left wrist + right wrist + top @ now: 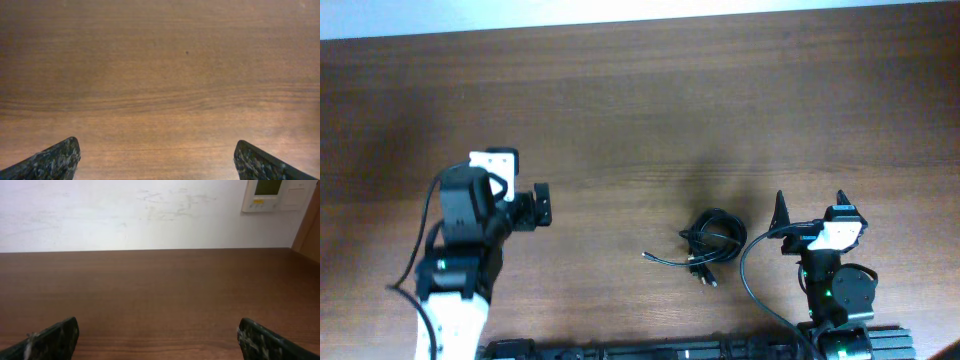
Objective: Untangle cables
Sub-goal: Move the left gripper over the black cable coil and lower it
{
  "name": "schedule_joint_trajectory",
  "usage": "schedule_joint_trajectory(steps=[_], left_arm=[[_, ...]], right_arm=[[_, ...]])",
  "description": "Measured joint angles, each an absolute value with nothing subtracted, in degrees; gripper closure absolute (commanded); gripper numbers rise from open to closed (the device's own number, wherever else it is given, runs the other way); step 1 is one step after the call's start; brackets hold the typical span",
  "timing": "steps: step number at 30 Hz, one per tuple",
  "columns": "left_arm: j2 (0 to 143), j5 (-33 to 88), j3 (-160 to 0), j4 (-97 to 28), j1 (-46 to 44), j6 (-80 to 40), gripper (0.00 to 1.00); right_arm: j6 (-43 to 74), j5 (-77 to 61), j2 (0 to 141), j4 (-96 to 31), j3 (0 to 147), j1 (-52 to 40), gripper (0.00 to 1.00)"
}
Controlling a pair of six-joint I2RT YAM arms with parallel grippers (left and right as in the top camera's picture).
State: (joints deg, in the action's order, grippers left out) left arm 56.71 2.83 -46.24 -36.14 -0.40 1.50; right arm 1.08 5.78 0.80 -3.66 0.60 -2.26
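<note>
The cables (712, 240) lie on the wooden table (650, 110) in the lower centre-right of the overhead frame. They form one small black bunch: a tight coil of loops at the top, with one thin strand running out to the left and ending in a small plug. A second short end with a connector points down and to the right. Nothing touches the bunch, and it appears in neither wrist view.

The right gripper (811, 205) sits just right of the bunch, near it but apart from it. Its two dark fingers (780, 208) are spread wide and hold nothing. In the right wrist view the fingertips occupy the lower left and lower right corners, with bare table between them. That view also shows a white wall (125, 215) beyond the far table edge. A pale wall panel (272, 195) with a small display is mounted at the upper right.

The left gripper (542, 205) is at the left of the overhead frame, well apart from the cables. In the left wrist view its fingertips also stand in the two lower corners. The jaws are wide and empty, with only wood grain between them.
</note>
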Motion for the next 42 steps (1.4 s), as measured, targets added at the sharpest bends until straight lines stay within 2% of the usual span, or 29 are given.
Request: schedule_joint_trajectory(steps=[9,24,29,42], left_arm=[[73.7,9.8,-64.0,-51.6,-1.0,4.6,0.01],[85.6,23.4,-70.6,-53.5,-16.6,14.6,0.01],[91.6,25.3,-76.2,-58.2,-21.6,17.8,0.01],[103.0,32.2,-78.9,-55.9,-27.6,22.4,0.01]], right_arm=[[1.1,5.8,0.8,-3.7,0.6,-2.3,0.01],[1.1,5.8,0.8,-3.7,0.6,-2.3,0.01],[1.1,5.8,0.8,-3.7,0.6,-2.3,0.01],[1.1,5.8,0.8,-3.7,0.6,-2.3,0.01]])
